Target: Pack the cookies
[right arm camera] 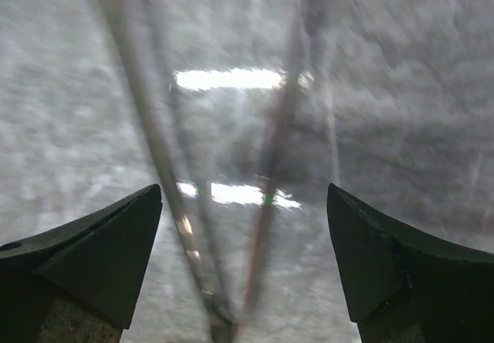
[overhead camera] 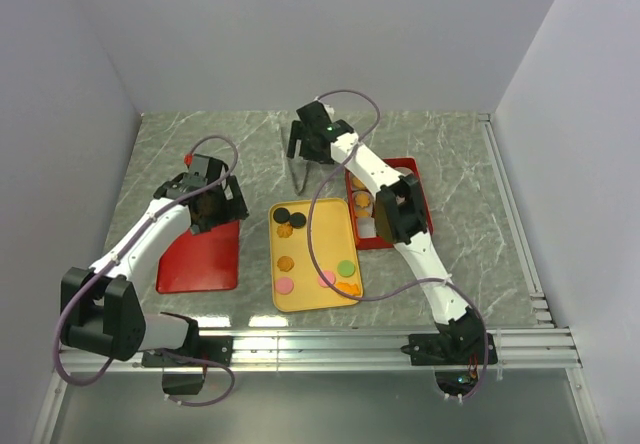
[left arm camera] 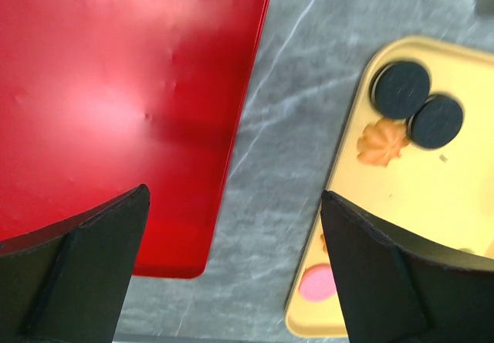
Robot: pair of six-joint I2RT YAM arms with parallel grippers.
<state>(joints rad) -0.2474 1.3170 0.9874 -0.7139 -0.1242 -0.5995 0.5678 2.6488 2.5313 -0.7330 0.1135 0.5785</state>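
Right wrist view is badly smeared. Between the dark fingers of the right pincer only a thin metal tool can be made out. Its two legs run together toward the near edge of the frame, which cuts off their meeting point, and whether either finger touches it cannot be told. That pincer is spread wide and clasps nothing. The left pincer is likewise released, its jaws far apart with only bare table between them. It hangs above the gap between a flat red lid on the left and a yellow tray on the right, whose right side and near corner run out of frame. The cookies lie loose on that tray: two black rounds touching each other at the far left corner, an orange shaped piece just beside them, another orange round in the middle, and pink, green and orange pieces toward the near end. From above, the right arm crosses over a red box to the right of the tray, hiding much of its inside. White cups and a few orange pieces show past the arm, too small to tell apart.
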